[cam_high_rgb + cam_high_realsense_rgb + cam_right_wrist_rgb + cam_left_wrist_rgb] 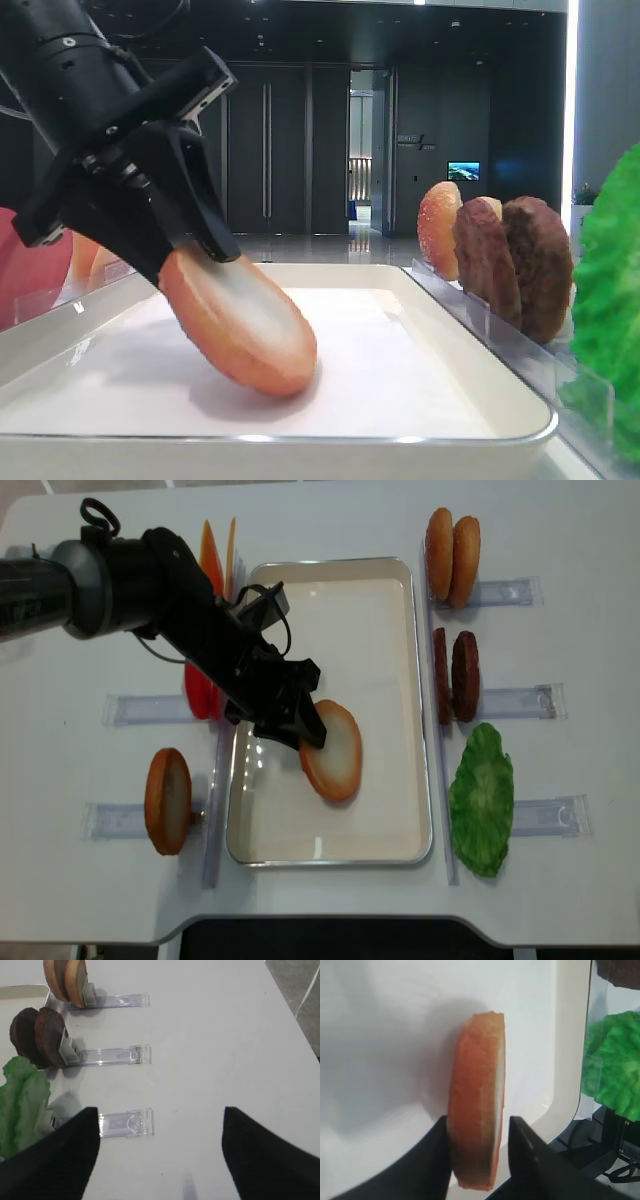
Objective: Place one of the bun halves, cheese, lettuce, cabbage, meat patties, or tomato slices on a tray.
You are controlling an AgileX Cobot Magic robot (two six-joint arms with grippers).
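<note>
Left pincer (300,725) is gripping the thick round golden-orange bun half (332,750) by its rim, lower edge touching the cream-white rectangular tray (330,572) floor, tilted. Bun looks light, stiff, slightly slick; edge grip across its thickness suits it. Right pincer (160,1152) is hovering wide open over the white table (215,1035).

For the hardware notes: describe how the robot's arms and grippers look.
The left arm is matte black and tubular, with a looped black cable near its base and thinner wires toward the wrist. The left gripper is black, angular, with flat wedge fingers. The right gripper shows only two broad black fingers.
</note>
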